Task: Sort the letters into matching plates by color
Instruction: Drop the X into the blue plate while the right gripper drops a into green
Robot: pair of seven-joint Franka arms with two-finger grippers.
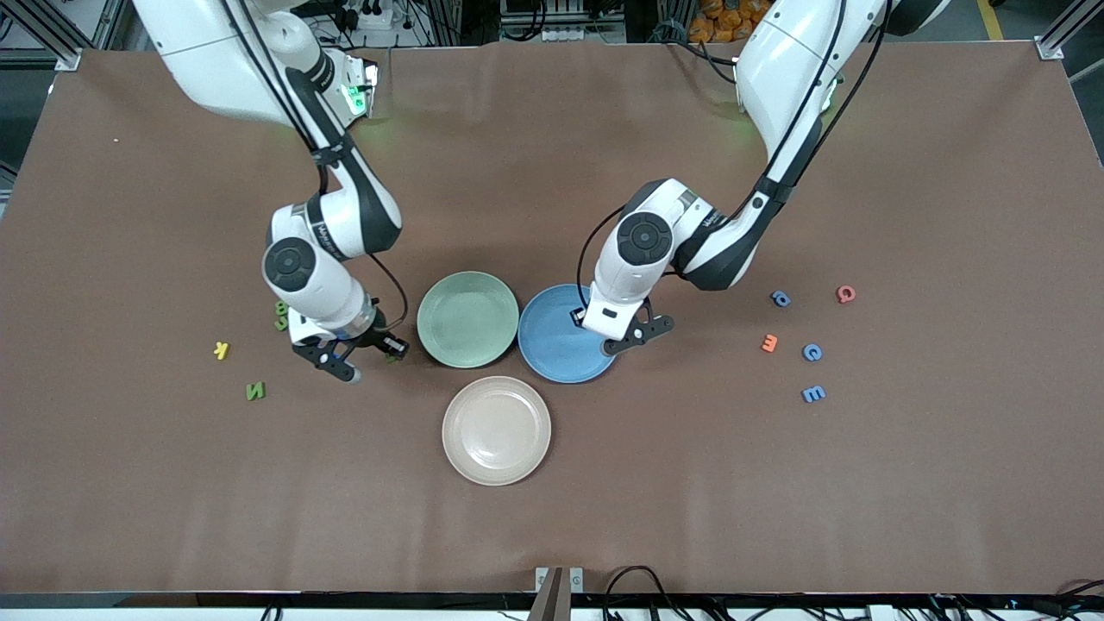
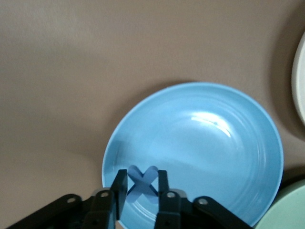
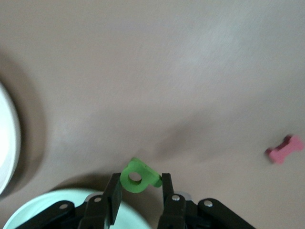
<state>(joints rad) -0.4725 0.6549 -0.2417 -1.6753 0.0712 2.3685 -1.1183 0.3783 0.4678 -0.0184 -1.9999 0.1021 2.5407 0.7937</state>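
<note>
Brown matting covers the tabletop (image 1: pixel 552 517), and three plates sit close together near its middle: the mint green plate (image 1: pixel 467 319), the blue plate (image 1: pixel 559 335) touching it on the side toward the left arm's end, and a beige plate (image 1: pixel 496 429) nearer the front camera than both. Toward the left arm's end lie five loose letters: three blue letters (image 1: pixel 812 352), one orange letter (image 1: pixel 769 343) and one red letter (image 1: pixel 845 294). Toward the right arm's end I count a yellow letter (image 1: pixel 222 349), a green N (image 1: pixel 255 391) and two more green letters (image 1: pixel 281 316) stacked close beside the right arm's wrist. One pink letter (image 3: pixel 284 150) shows on the mat in the right wrist view only. The left gripper (image 2: pixel 142 187) hangs over the rim of the blue plate, its fingers opening to release a blue X-shaped letter (image 2: pixel 141 181) that sits squarely between the pads. The right gripper (image 3: pixel 139 187) is over the mat just beside the green plate's edge, grasping a green letter with a hole (image 3: pixel 137 175), which pokes out past the fingertips.
</note>
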